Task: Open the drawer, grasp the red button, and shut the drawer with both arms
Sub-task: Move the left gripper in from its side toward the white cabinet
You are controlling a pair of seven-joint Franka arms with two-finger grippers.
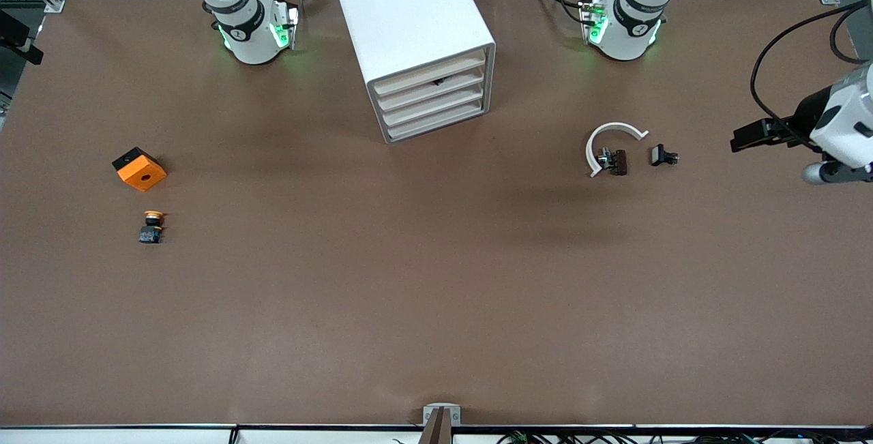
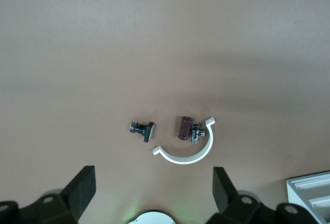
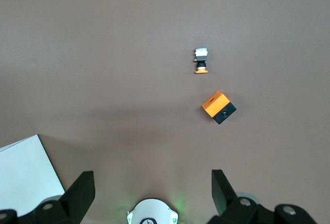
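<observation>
The white drawer cabinet (image 1: 402, 7) stands at the middle of the table near the arms' bases. Its drawers (image 1: 431, 82) face the front camera and are all pushed in. No red button is in view. My left gripper (image 2: 153, 178) hangs open high above the left arm's end of the table, nothing between its fingers (image 2: 82, 183). My right gripper (image 3: 152, 180) hangs open high above the right arm's end, also holding nothing. Its fingertips show at the left edge of the front view. Each wrist view catches a corner of the cabinet (image 2: 312, 195) (image 3: 26, 172).
Toward the right arm's end lie an orange cube with a hole (image 1: 140, 168) and, nearer the front camera, a yellow-orange-capped button (image 1: 152, 225). Toward the left arm's end lie a white C-shaped ring (image 1: 612, 131), a brown-and-metal part (image 1: 614, 161) inside it, and a small black part (image 1: 663, 155).
</observation>
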